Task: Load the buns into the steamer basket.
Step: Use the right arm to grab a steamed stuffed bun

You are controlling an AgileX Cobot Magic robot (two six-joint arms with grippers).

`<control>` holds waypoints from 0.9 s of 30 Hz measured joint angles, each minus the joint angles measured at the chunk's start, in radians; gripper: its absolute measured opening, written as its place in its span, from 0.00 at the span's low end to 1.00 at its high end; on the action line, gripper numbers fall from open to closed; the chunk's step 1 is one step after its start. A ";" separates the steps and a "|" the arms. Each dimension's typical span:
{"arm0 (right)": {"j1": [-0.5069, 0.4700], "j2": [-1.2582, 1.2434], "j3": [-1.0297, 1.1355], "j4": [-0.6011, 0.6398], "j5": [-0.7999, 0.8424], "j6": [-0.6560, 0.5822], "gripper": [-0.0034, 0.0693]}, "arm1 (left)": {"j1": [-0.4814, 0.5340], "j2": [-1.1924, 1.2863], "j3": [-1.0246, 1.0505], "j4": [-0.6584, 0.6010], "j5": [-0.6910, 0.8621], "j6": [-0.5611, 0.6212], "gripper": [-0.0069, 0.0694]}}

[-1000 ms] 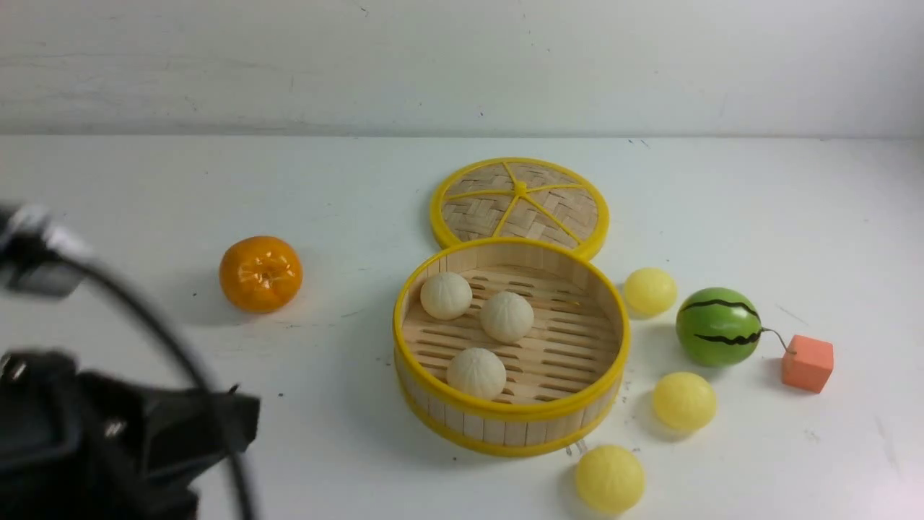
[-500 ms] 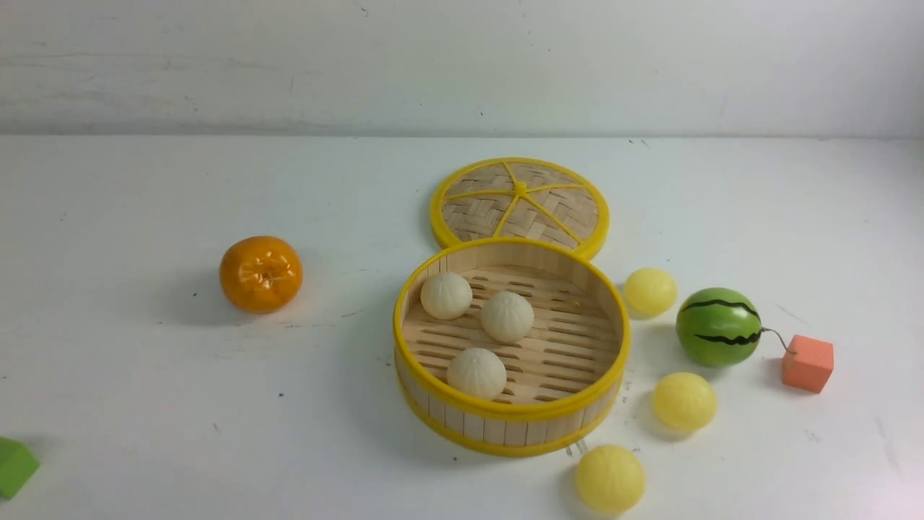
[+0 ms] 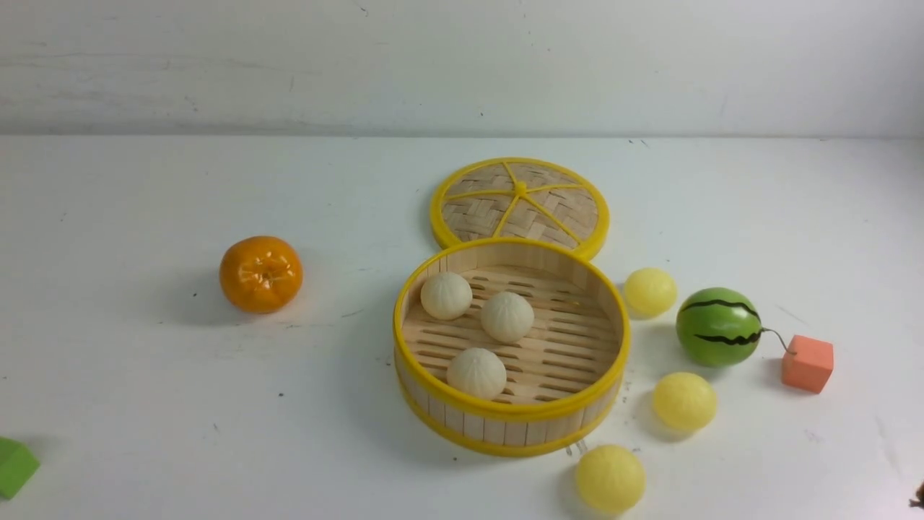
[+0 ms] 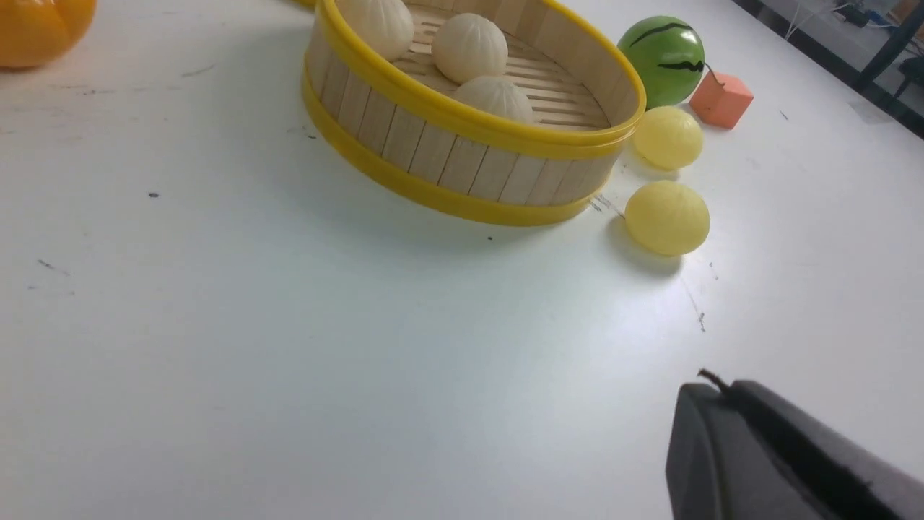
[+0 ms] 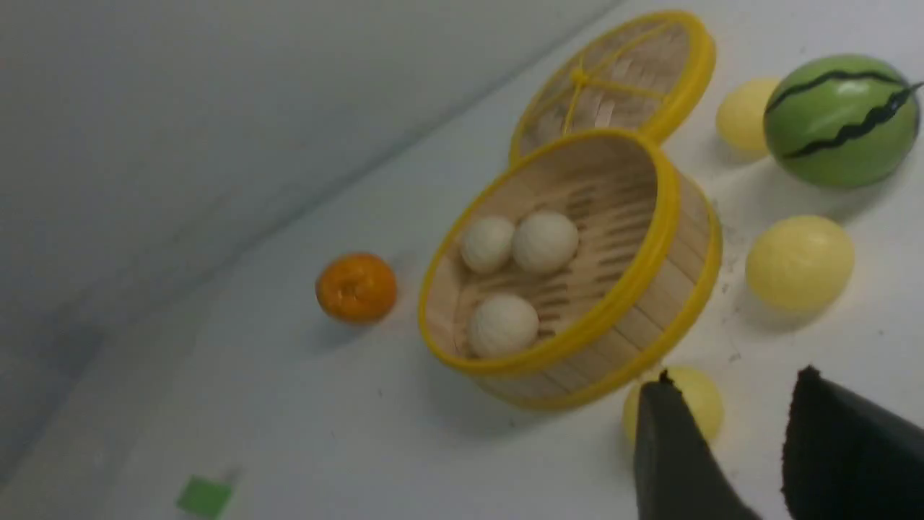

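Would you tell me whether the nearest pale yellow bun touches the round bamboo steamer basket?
Apart: the left wrist view shows table between bun and basket.

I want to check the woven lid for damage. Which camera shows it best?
The front view: the lid shows nearly whole and sharp. The right wrist view shows it slanted and blurrier; the left wrist view almost none.

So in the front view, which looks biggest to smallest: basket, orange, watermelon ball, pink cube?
Largest: the steamer basket, clearly.
Next: the orange and the watermelon ball look about alike, so I can't rank them.
Smallest: the pink cube.
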 joint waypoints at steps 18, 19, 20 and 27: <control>0.351 1.190 -0.712 -0.444 0.474 0.018 0.38 | 0.000 0.000 0.000 0.000 0.000 0.000 0.07; 0.404 1.247 -0.754 -0.505 0.475 0.068 0.38 | 0.000 0.000 0.000 0.000 0.000 0.000 0.07; 0.451 1.300 -0.799 -0.563 0.475 0.113 0.38 | 0.000 0.000 0.000 0.000 0.000 0.000 0.07; 0.571 1.491 -0.899 -0.680 0.432 0.204 0.38 | 0.000 0.000 0.000 0.000 0.000 0.000 0.07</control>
